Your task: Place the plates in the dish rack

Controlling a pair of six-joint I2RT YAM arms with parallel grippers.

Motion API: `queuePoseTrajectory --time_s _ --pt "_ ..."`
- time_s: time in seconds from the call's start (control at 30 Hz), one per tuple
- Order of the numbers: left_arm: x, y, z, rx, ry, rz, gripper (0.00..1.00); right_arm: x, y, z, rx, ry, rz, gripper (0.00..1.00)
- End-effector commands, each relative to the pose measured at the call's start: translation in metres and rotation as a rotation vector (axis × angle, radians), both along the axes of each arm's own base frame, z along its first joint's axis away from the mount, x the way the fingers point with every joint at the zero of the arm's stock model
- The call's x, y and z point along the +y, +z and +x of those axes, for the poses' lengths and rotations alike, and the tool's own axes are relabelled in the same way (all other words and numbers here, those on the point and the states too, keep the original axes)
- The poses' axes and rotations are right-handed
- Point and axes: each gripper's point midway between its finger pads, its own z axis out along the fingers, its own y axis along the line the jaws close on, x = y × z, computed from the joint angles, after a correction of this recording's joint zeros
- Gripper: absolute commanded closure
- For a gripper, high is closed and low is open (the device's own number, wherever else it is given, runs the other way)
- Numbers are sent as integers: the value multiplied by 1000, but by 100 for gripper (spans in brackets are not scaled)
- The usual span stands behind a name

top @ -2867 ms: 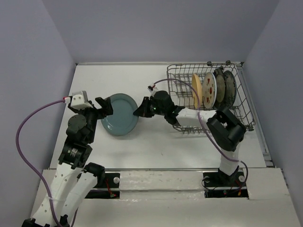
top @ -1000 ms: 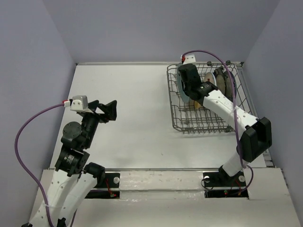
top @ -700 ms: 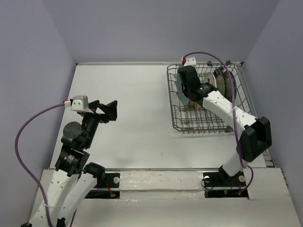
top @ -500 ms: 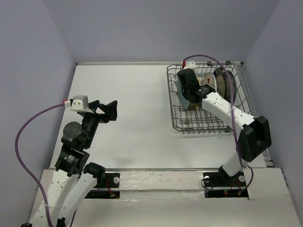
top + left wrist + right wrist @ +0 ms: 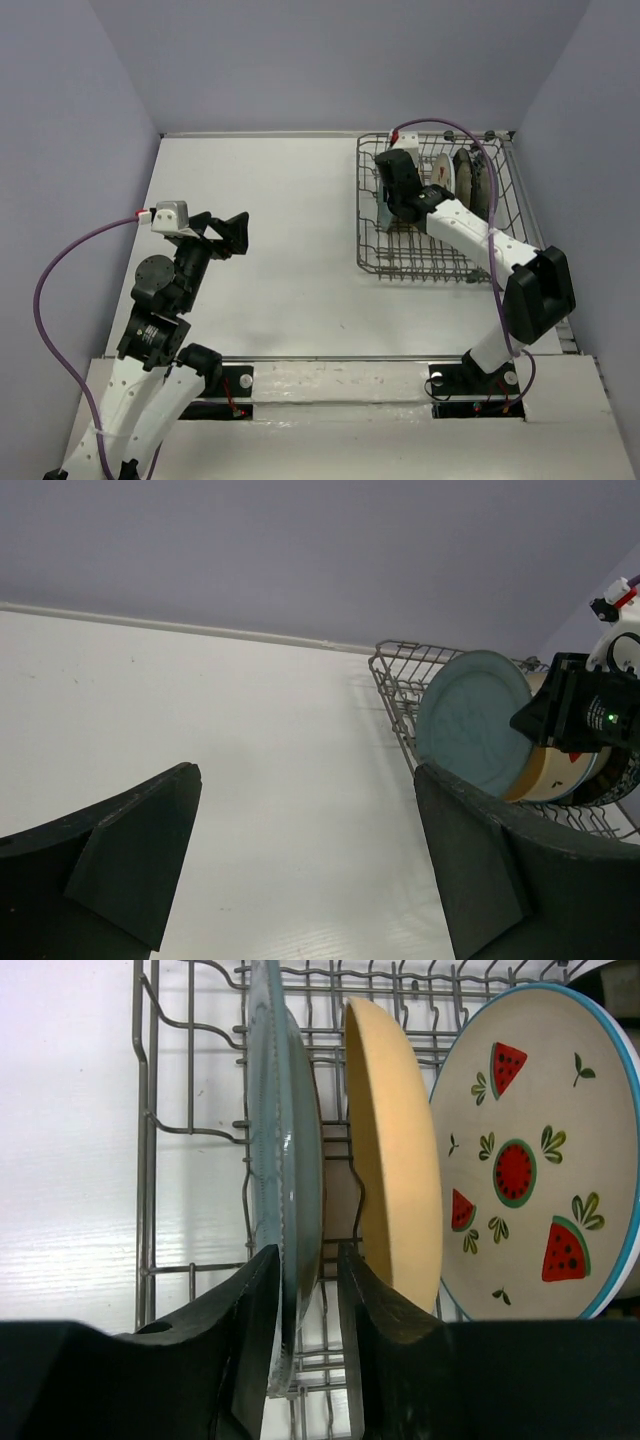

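**Top external.** Right gripper, upper right of frame, reaches into the left end of the dish rack. The plate it has just let go of is mostly hidden under the arm. Left gripper, middle left, is spread wide and empty, well apart from the rack.

**Left wrist.** Teal plate, right of frame: plain, glossy, standing on edge in the rack, leftmost of the row.

**Right wrist.** Fingers have opened around the teal plate's rim, which stands upright near the yellow plate; the watermelon plate sits further right.

- You cannot see whether the lower edge sits between tines.
- Now released, it may tip onto the yellow plate.
- Pull out crooked and a finger may drag it.
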Motion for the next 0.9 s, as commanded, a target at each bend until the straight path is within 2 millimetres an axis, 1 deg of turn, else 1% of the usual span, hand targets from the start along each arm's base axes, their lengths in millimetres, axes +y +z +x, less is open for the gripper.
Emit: queuePoseTrajectory --time_s 0.0,0.03,0.07,0.1,0.33,0.37,0.47,0.6,0.7,0.87 --pt "-2 8 3 -34 -3 -11 1 1 32 4 -114 -33 89 64" --pt "-3 7 3 -30 -5 -9 1 0 34 3 -118 -35 92 64" --pt "-3 6 4 -28 -5 -9 1 -1 35 3 -119 -37 90 59" --pt "-3 7 3 -29 -5 -11 1 -1 35 3 -122 -37 92 57" --pt "-3 5 5 -22 -2 -8 1 -4 45 0 -140 -35 89 44" --pt "-3 5 6 -21 -2 -7 1 -4 49 0 -148 -35 92 44" --pt "-3 5 6 -19 0 -7 1 -5 56 -2 -161 -28 100 35" --pt "-3 4 6 -16 0 -7 1 -3 67 -6 -178 -4 125 28" --pt "-3 4 6 -17 1 -6 1 -2 78 -10 -198 11 146 24" --pt "-2 4 7 -17 4 -6 1 0 88 -16 -219 39 184 20"
